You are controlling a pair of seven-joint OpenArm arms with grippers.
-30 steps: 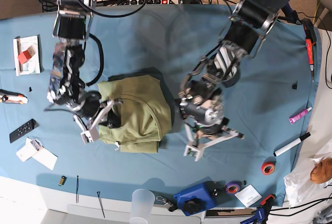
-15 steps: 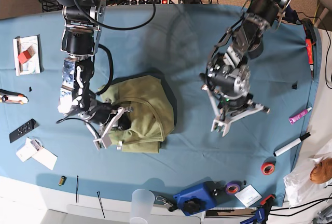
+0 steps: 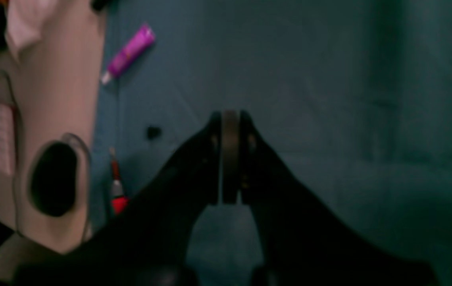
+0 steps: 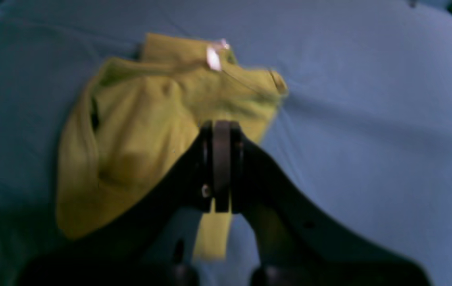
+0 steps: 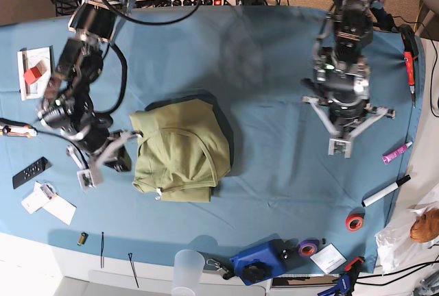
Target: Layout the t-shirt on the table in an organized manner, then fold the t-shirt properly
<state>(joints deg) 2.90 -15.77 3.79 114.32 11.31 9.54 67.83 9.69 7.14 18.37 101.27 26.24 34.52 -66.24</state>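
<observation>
Shirt (image 5: pixel 182 151) lying folded on desk (image 5: pixel 260 56); both hands closed empty, right hand (image 5: pixel 86 173) and left hand (image 5: pixel 341 146) now pulled away from shirt.

Base cam looking evenly lit, sharp, soft shadow falling right of the t-shirt (image 5: pixel 180 151). Left wrist img running dim, teal-cast, blurry. Right wrist brighter but smearing w/ motion blur, jaws silhouetting black.
</observation>
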